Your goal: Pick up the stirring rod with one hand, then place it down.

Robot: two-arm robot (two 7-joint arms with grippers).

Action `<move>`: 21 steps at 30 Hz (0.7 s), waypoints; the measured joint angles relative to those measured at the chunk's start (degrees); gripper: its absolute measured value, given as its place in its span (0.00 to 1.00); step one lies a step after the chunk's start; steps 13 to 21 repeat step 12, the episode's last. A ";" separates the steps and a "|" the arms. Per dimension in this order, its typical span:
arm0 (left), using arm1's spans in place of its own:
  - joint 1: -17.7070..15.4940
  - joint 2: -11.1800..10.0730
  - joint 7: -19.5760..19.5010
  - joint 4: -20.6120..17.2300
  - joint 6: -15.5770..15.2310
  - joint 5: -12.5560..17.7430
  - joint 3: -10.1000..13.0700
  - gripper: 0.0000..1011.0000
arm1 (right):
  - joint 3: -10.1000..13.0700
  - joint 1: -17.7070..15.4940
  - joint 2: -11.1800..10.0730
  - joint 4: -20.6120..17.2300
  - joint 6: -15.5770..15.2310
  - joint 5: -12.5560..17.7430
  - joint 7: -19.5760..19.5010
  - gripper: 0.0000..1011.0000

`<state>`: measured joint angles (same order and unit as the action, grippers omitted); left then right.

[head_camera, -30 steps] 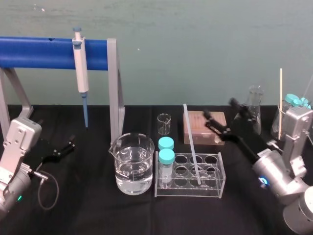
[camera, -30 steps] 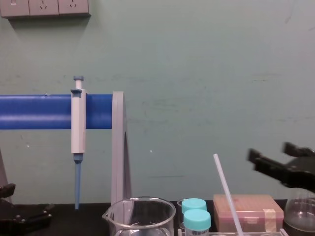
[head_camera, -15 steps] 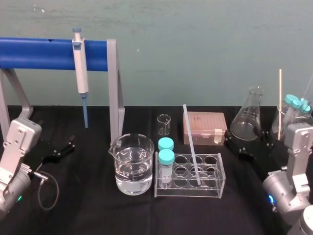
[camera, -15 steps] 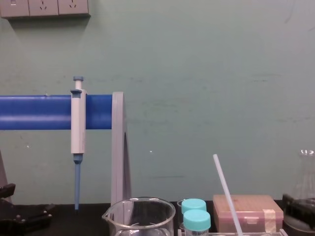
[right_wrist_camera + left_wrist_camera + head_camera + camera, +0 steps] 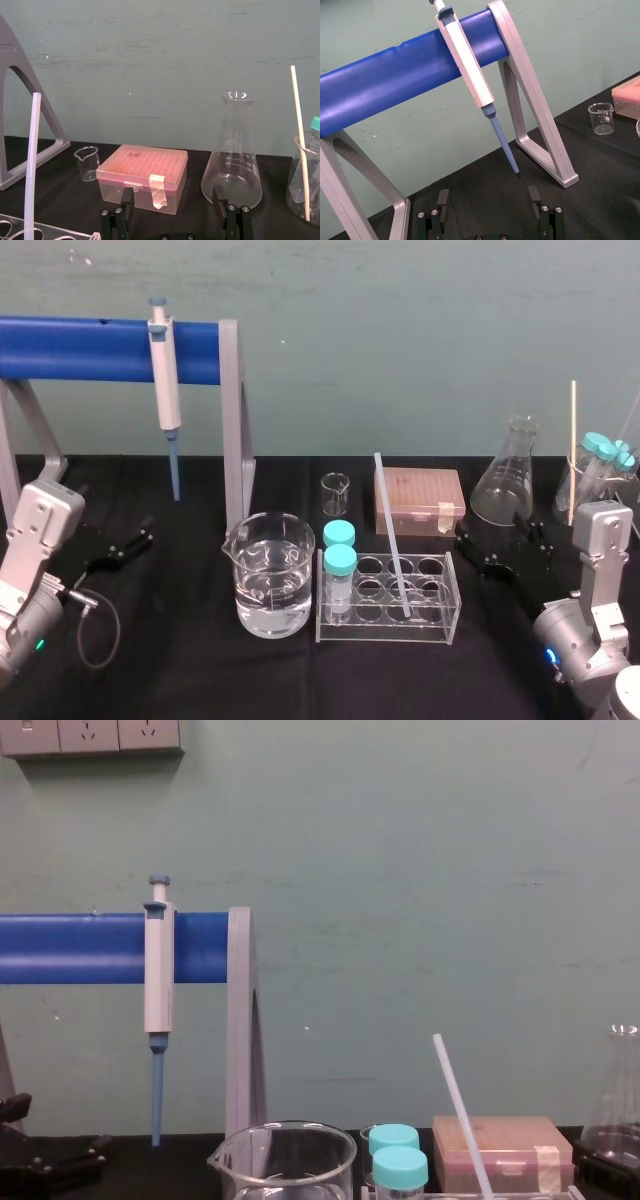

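Stirring rod point(image 5: 392, 540) stands tilted in the clear rack point(image 5: 440, 625), top leaning toward 11 o'clock. My right gripper point(image 5: 171, 192) sits low at its 3 o'clock, jaws wide — I'd pinch mid-shaft and lift along the tilt. Left gripper point(image 5: 488, 197) is parked at 9 o'clock, also spread.

Stirring rod point(image 5: 392, 535) aslant in the clear rack point(image 5: 386, 634), right gripper point(image 5: 508, 548) low nearby, jaws seemingly apart.
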<state>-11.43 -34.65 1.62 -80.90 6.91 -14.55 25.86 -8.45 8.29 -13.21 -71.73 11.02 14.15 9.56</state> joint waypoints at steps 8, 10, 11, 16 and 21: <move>0.01 0.00 0.00 0.00 0.00 0.00 0.00 0.99 | 0.03 0.00 -0.03 -0.13 0.10 0.14 0.03 0.99; 0.00 0.00 0.00 0.00 0.00 0.00 0.00 0.99 | 0.03 0.00 -0.03 -0.15 0.14 0.16 0.02 0.99; 0.00 0.00 0.00 0.00 0.00 0.00 0.00 0.99 | 0.04 0.00 -0.04 -0.16 0.16 0.16 0.02 0.99; 0.00 0.00 0.00 0.00 0.00 0.00 0.00 0.99 | 0.04 0.00 -0.04 -0.17 0.19 0.17 0.02 0.99; 0.00 0.00 0.00 0.00 0.00 0.00 0.00 0.99 | 0.04 0.00 -0.04 -0.17 0.19 0.17 0.02 0.99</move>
